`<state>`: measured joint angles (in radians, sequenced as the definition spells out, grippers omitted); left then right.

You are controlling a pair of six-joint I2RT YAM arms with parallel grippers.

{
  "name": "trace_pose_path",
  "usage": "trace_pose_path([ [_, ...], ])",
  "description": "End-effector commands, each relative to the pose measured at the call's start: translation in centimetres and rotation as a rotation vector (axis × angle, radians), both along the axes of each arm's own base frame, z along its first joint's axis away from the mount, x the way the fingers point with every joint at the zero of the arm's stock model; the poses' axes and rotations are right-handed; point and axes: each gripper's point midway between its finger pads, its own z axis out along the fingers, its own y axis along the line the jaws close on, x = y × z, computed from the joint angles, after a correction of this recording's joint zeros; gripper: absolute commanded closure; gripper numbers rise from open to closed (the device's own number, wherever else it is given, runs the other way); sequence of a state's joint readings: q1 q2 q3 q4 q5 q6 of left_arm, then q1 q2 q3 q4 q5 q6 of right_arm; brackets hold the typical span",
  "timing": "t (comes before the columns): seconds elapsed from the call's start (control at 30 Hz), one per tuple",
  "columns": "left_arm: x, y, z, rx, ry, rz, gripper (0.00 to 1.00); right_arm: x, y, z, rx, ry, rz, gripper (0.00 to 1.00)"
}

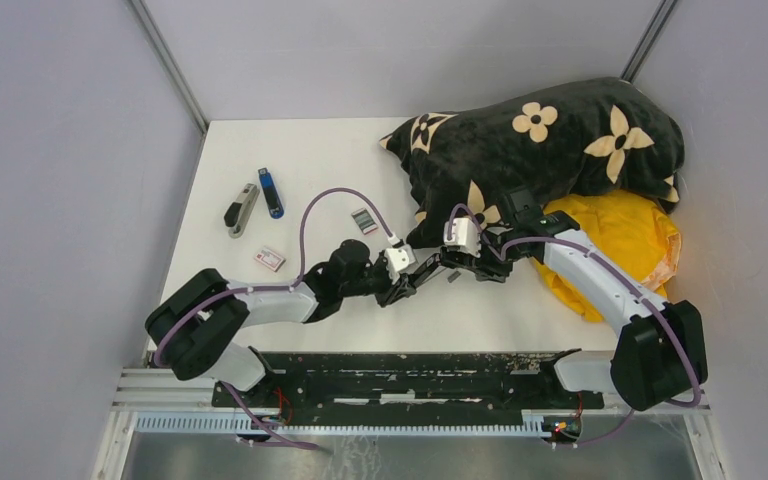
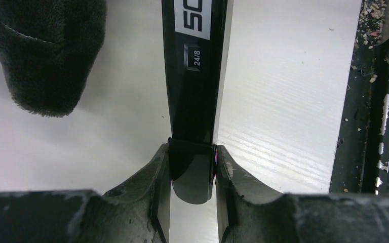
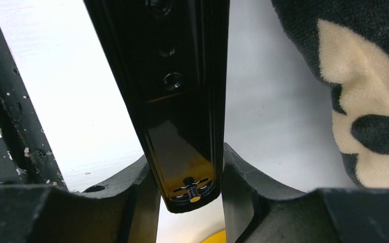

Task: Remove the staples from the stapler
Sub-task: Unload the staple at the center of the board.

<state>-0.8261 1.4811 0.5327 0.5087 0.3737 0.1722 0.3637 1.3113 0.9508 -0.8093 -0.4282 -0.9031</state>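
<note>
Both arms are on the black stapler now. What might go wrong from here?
1. The left tool and right tool each pinch only one end of the stapler; pulling it open may make it slip or twist.
2. The plush blanket lies close beside it, so whatever falls out might get lost in its pile.

My white tabletop carries a grey stapler and a blue stapler side by side at far left. A small red-and-white box lies nearer me, and a second small box toward the middle. At right a black flowered blanket touches a yellow cloth.
</note>
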Motion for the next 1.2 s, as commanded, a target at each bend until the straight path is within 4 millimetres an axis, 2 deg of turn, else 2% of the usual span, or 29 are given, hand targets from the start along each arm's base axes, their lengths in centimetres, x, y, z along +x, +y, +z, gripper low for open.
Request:
trace_pose_path([
  [0.0, 1.9, 0.9, -0.4, 0.077, -0.088, 0.041, 0.97, 2.2, -1.7, 1.0, -0.035, -0.060, -0.150, 0.99],
  [0.1, 1.7, 0.5, 0.6, 0.039, -0.069, 0.044, 0.97, 1.8, -1.0, 1.7, 0.009, -0.046, -0.144, 0.99],
  [0.2, 0.7, -0.7, 3.0, -0.080, -0.008, 0.023, 0.97, 0.2, 1.1, 3.5, 0.132, 0.025, -0.115, 0.99],
  [0.33, -1.6, -2.5, 8.2, -0.346, 0.115, -0.023, 0.97, -2.3, 5.0, 8.0, 0.366, 0.169, -0.063, 0.99],
  [0.43, -2.5, -2.5, 11.4, -0.488, 0.166, -0.027, 0.97, -4.4, 7.7, 11.9, 0.549, 0.309, 0.001, 0.99],
  [0.53, -3.1, -1.9, 14.4, -0.617, 0.186, -0.016, 0.97, -5.4, 9.4, 14.3, 0.661, 0.422, 0.038, 0.96],
  [0.6, -3.3, -1.5, 16.0, -0.692, 0.205, 0.003, 0.97, -6.0, 10.0, 15.4, 0.710, 0.477, 0.061, 0.89],
  [0.63, -3.3, -1.4, 16.6, -0.723, 0.219, 0.008, 0.97, -6.3, 10.1, 15.8, 0.727, 0.492, 0.075, 0.82],
  [0.73, -3.7, -1.3, 18.0, -0.788, 0.258, -0.005, 0.97, -7.5, 10.3, 16.9, 0.782, 0.527, 0.112, 0.48],
  [0.8, -3.8, -1.2, 18.5, -0.817, 0.276, -0.005, 0.97, -7.6, 10.4, 17.0, 0.808, 0.536, 0.104, 0.33],
  [0.87, -3.8, -1.1, 18.8, -0.834, 0.286, 0.006, 0.97, -7.7, 10.3, 17.1, 0.817, 0.518, 0.089, 0.22],
  [1.0, -3.2, -0.6, 18.8, -0.843, 0.287, 0.059, 0.97, -7.5, 10.0, 16.9, 0.803, 0.482, 0.065, 0.13],
  [1.17, -0.9, 1.7, 17.7, -0.790, 0.231, 0.257, 0.97, -6.2, 9.2, 15.9, 0.749, 0.400, -0.013, 0.11],
])
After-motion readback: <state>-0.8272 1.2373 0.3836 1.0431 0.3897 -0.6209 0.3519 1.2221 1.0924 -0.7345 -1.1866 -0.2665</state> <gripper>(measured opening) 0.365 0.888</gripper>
